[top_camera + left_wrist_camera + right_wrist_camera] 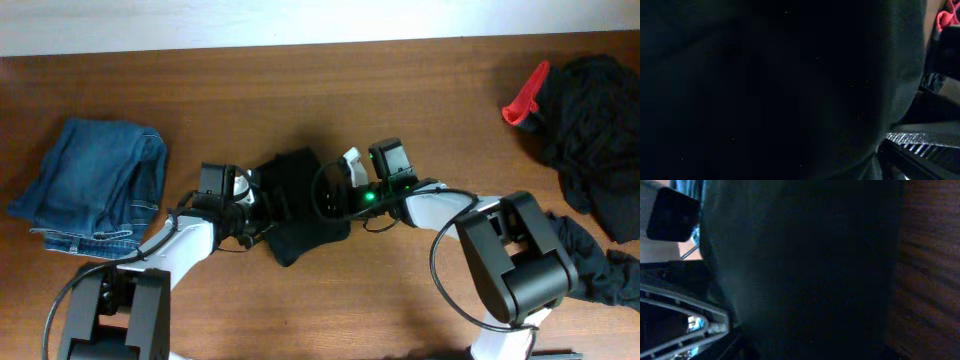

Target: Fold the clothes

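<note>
Wooden table [320, 90], brown, mostly bare. Far left, at 9 o'clock of the overhead view, blue jeans [95, 185] lie folded, not part of the job. Next right, left gripper [252, 200] sits at the 9 o'clock edge of the black garment [300, 210], touching or just over its hem. Garment lies mid-table, partly folded into a compact block, long axis running roughly 12 to 6 o'clock. Right gripper [342, 183] sits at its 3 o'clock edge, so the cloth lies between the two claws, each about equally near. Both wrist views are filled by dark fabric right at the lens and the jaws show only at the edge; the left claw is open and the right is still closing, so neither is clenched on the fabric yet. Far right, at 2 to 3 o'clock, a red piece [525, 100] touches a black pile [595, 140] of unfolded clothes, well apart from both claws. Judgement: next fold likely goes across the short axis, 9 toward 3 or the reverse; either arm could lead.
</note>
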Robot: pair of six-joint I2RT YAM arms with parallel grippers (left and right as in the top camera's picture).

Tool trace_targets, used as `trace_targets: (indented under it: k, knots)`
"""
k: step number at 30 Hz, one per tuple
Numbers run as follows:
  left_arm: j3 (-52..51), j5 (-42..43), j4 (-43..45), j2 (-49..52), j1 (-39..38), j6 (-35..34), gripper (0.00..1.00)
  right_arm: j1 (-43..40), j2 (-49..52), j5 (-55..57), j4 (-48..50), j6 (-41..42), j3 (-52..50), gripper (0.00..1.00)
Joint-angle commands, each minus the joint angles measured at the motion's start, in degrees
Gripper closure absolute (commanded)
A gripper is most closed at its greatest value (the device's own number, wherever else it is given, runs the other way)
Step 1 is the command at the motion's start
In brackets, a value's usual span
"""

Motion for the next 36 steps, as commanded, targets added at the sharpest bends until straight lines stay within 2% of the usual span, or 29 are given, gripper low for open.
trace_targets:
  k: [1, 3, 4, 8, 10, 11, 15, 18, 19, 21, 25, 28, 32, 34, 36]
  knots:
    - [-0.98, -0.22, -0.15, 1.51, -0.70, 1.75, 0.01, 1.53, 0.37, -2.43, 0.83, 0.00, 0.59, 0.40]
    - [-0.98, -0.22, -0.13, 1.51, -0.70, 1.75, 0.01, 2.01, 0.37, -2.49, 0.81, 0.00, 0.59, 0.44]
    - [-0.98, -0.22, -0.13, 1.51, -0.70, 1.75, 0.01, 2.21, 0.37, -2.45, 0.83, 0.00, 0.59, 0.49]
    - [-0.98, -0.20, -0.15, 1.51, -0.70, 1.75, 0.01, 2.27, 0.37, -2.75, 0.72, 0.02, 0.59, 0.83]
    - [-0.98, -0.07, -0.15, 1.51, -0.68, 1.75, 0.01, 2.16, 0.35, -3.54, 0.79, 0.02, 0.59, 0.86]
    - [-0.96, 0.24, -0.13, 1.49, -0.66, 1.81, 0.01, 2.16, 0.35, -3.54, 0.74, 0.02, 0.59, 0.85]
    - [0.04, 1.09, -0.90, -0.81, -0.20, 6.32, 0.01, 2.19, 0.35, -3.85, -0.81, 0.00, 0.59, 0.68]
    - [1.64, 0.96, -2.38, -4.85, 0.26, 8.70, 0.01, 2.12, 0.35, -2.54, -3.91, 0.02, 0.59, 0.66]
    - [2.23, 0.68, -2.89, -6.32, 0.42, 9.73, 0.01, 2.12, 0.35, -1.81, -4.94, -0.02, 0.59, 0.62]
    - [3.58, -1.55, -5.05, -10.12, 0.57, 11.69, 0.01, 2.12, 0.35, -0.39, -6.47, -0.26, 0.59, 0.40]
    - [5.33, -7.63, -10.62, -16.76, 0.55, 14.69, 0.01, 0.98, -1.03, 2.21, -6.88, -0.90, 0.59, 0.24]
    - [5.46, -9.38, -12.48, -19.96, 0.55, 17.20, 0.01, -1.25, -3.72, 4.24, -7.76, -1.40, 0.59, 0.18]
    - [5.46, -10.29, -15.30, -20.94, 0.48, 17.62, 0.01, -5.29, -8.61, 6.88, -11.02, -2.97, 0.61, 0.18]
    - [5.46, -10.86, -16.81, -20.85, 0.48, 18.73, 0.01, -7.21, -11.17, 8.33, -13.66, -3.96, 0.61, 0.20]
    - [5.46, -10.86, -17.40, -20.83, 0.48, 21.38, 0.09, -8.92, -14.03, 10.71, -17.90, -5.97, 0.61, 0.27]
